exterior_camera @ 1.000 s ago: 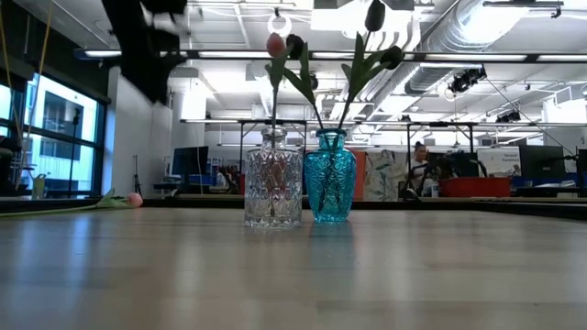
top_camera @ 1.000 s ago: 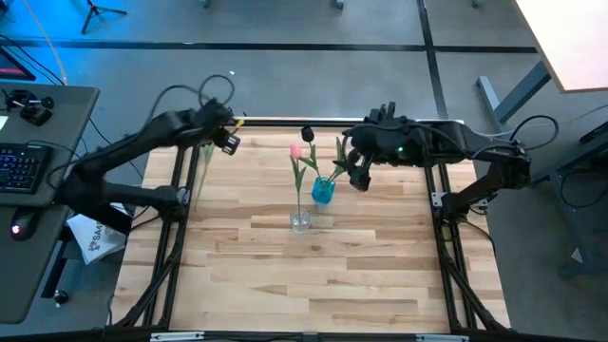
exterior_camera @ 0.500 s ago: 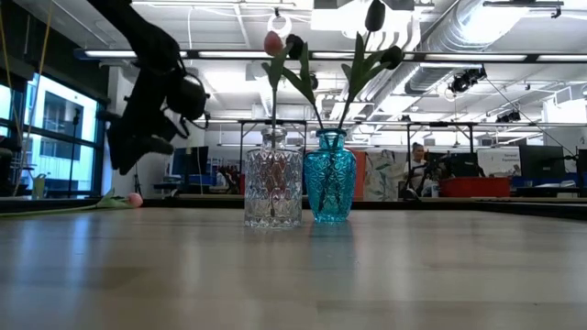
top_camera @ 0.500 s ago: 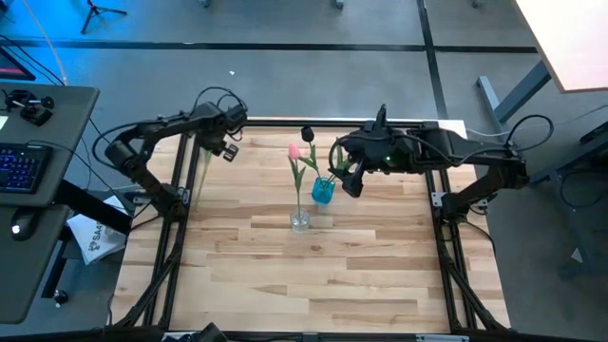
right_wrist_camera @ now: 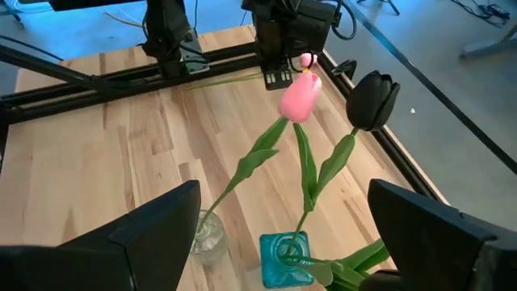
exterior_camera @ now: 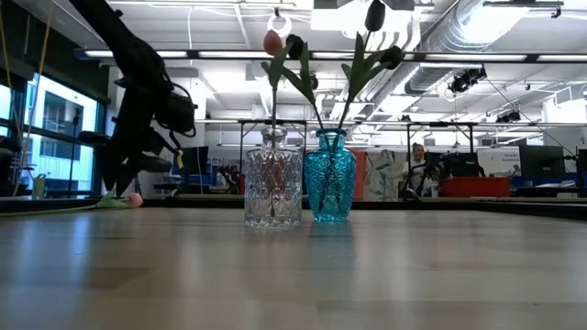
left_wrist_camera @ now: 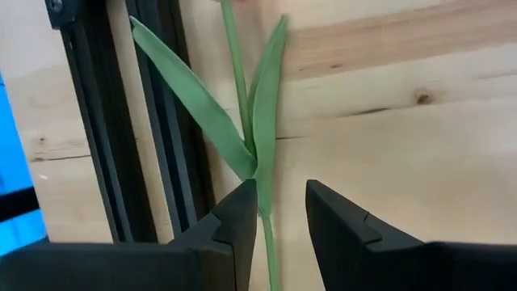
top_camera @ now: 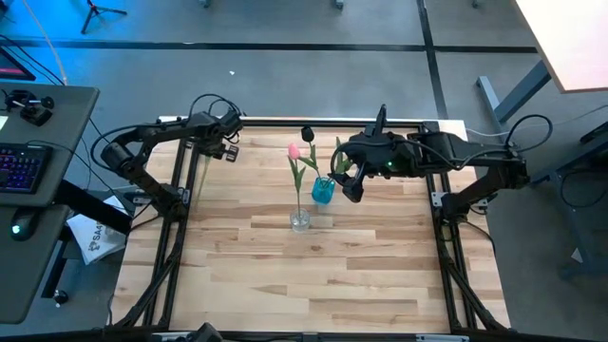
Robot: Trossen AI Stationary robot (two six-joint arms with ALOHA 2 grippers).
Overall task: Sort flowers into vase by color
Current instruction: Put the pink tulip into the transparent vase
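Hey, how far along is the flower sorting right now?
Done: three dark tulips stand in the blue vase, and one pink tulip stands in the clear vase.
In hand: the left gripper is open around the stem of the other pink tulip, which lies at the table's left edge and is not gripped yet.
Left: lifting it into the clear vase.
The right gripper waits open beside the blue vase.

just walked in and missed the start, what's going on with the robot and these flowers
The robot is sorting tulips into two vases. The left gripper is down at the table's far left edge, its fingers open on either side of the stem of a pink tulip lying flat beside the frame rail. The clear vase holds one pink tulip; the blue vase holds the dark-headed ones. The right gripper hovers open beside the blue vase, holding nothing.
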